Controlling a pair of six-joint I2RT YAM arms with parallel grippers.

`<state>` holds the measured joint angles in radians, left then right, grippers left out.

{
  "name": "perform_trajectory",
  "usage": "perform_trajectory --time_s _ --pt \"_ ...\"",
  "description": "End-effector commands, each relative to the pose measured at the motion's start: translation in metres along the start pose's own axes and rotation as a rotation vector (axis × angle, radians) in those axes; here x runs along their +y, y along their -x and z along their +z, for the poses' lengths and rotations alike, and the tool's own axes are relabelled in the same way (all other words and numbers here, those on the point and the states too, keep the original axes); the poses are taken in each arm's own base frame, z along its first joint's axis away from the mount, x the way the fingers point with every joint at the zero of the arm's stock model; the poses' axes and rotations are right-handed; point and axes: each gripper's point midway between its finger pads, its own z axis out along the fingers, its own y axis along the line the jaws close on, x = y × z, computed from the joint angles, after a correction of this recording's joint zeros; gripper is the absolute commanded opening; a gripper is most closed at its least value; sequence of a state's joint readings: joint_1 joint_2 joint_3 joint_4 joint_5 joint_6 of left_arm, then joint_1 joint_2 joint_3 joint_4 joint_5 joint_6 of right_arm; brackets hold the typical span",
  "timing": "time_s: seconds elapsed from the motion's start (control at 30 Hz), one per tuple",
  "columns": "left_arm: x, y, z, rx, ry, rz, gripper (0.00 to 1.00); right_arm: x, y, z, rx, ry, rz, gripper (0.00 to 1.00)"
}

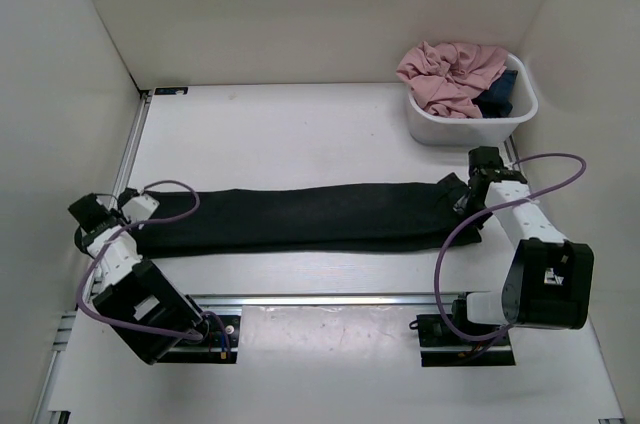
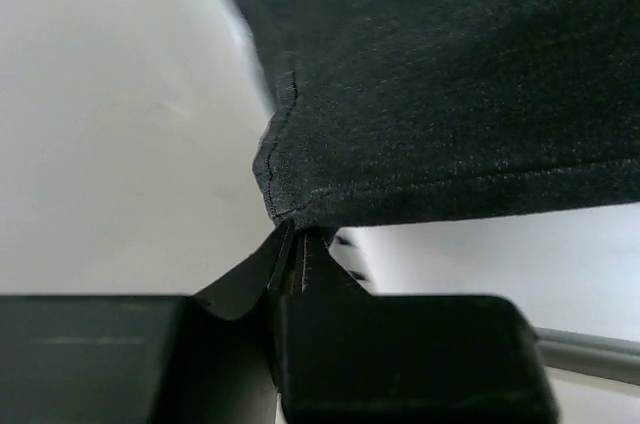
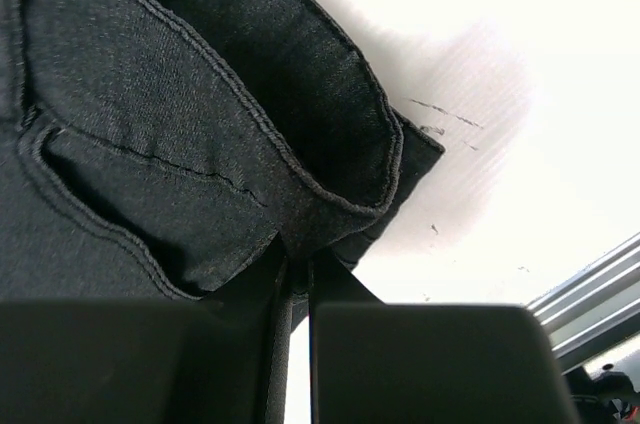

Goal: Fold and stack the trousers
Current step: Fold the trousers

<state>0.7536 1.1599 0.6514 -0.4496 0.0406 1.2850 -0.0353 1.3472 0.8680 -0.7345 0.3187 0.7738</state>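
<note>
Your black trousers lie long and flat across the desk, from the left side to the right side. They are stretched out in one long strip between your two arms. One leg is already folded over the other.

Your left gripper is pinched shut on the left end of the trousers. In the left wrist view its two fingers press together on one corner of the cloth, right where a stitched edge runs down. The rest of the cloth spreads away above the fingers.

Your right gripper is pinched shut on the right end of the trousers. In the right wrist view the fingers squeeze a thick rolled edge with seams on it. This end is bunched up a bit, and it throws a soft shadow on the desk beside it.

A white tub sits at the far right corner of the desk, a little way behind the right gripper and not touching the trousers. A pink garment is piled up in it. A small dark blue garment is tucked in on the right side, just beside the pink one.
</note>
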Motion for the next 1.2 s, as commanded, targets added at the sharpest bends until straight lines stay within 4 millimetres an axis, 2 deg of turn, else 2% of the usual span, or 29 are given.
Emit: perform_trajectory --time_s 0.0,0.1,0.17,0.2,0.23,0.27,0.33,0.43,0.5,0.57,0.6,0.7,0.73,0.77,0.8,0.87,0.97,1.0,1.07,1.1,1.13,1.17 --pt "-0.011 -0.029 0.003 0.088 0.006 0.027 0.14 -0.020 -0.003 0.003 -0.015 -0.061 -0.016 0.00" --pt "-0.032 -0.037 0.011 0.108 -0.056 0.018 0.20 -0.028 -0.008 0.008 0.008 -0.077 -0.013 0.00" --pt "-0.036 -0.036 0.014 0.101 -0.066 -0.020 0.26 -0.030 -0.012 0.009 0.027 -0.074 -0.015 0.24" --pt "-0.038 -0.035 0.016 0.092 -0.077 -0.021 0.29 -0.028 -0.014 0.009 0.041 -0.059 -0.014 0.40" --pt "-0.034 -0.034 0.015 0.090 -0.068 -0.030 0.30 -0.025 -0.014 0.006 0.042 -0.040 -0.011 0.62" --pt "-0.034 -0.034 0.015 0.090 -0.068 -0.030 0.32 -0.023 -0.015 0.004 0.043 -0.021 -0.020 0.70" --pt "-0.037 -0.034 0.016 0.092 -0.077 -0.039 0.35 -0.014 -0.005 -0.009 0.008 0.040 -0.004 0.78" --pt "-0.041 -0.035 0.017 0.095 -0.085 -0.050 0.36 -0.015 -0.001 -0.028 -0.026 0.072 0.023 0.83" --pt "-0.041 -0.035 0.017 0.095 -0.085 -0.050 0.42 -0.017 0.000 -0.039 -0.051 0.095 0.049 0.89" --pt "-0.047 -0.038 0.017 0.108 -0.092 -0.073 0.45 -0.014 -0.005 -0.036 -0.039 0.126 0.097 0.91" --pt "-0.047 -0.038 0.017 0.108 -0.091 -0.082 0.47 -0.017 -0.016 -0.027 -0.013 0.117 0.105 0.92" --pt "-0.046 -0.037 0.016 0.109 -0.088 -0.113 0.54 -0.015 -0.024 -0.003 0.024 0.093 0.161 0.92" --pt "-0.050 -0.039 0.016 0.124 -0.102 -0.125 0.54 -0.017 -0.030 0.006 0.042 0.074 0.177 0.92" --pt "-0.045 -0.038 0.016 0.121 -0.092 -0.125 0.54 -0.020 -0.034 0.018 0.073 0.037 0.192 0.92" --pt "-0.043 -0.039 0.015 0.132 -0.095 -0.135 0.54 -0.014 -0.032 0.024 0.073 0.050 0.205 0.92" --pt "-0.042 -0.042 0.015 0.140 -0.099 -0.155 0.54 -0.017 -0.042 0.043 0.127 0.016 0.246 0.91" --pt "-0.040 -0.041 0.013 0.141 -0.099 -0.164 0.54 -0.018 -0.047 0.057 0.149 -0.007 0.250 0.84" --pt "-0.042 -0.042 0.013 0.144 -0.107 -0.164 0.54 -0.013 -0.042 0.058 0.130 0.012 0.254 0.71" --pt "-0.041 -0.037 0.009 0.116 -0.102 -0.166 0.54 -0.022 -0.043 0.063 0.113 -0.027 0.240 0.51" --pt "-0.031 -0.032 0.004 0.094 -0.067 -0.165 0.54 -0.025 -0.041 0.064 0.099 -0.041 0.239 0.41" --pt "-0.033 -0.030 0.001 0.084 -0.073 -0.165 0.59 -0.029 -0.037 0.065 0.087 -0.055 0.240 0.22" --pt "-0.035 -0.026 -0.003 0.064 -0.089 -0.167 0.61 -0.033 -0.038 0.065 0.086 -0.068 0.225 0.13"
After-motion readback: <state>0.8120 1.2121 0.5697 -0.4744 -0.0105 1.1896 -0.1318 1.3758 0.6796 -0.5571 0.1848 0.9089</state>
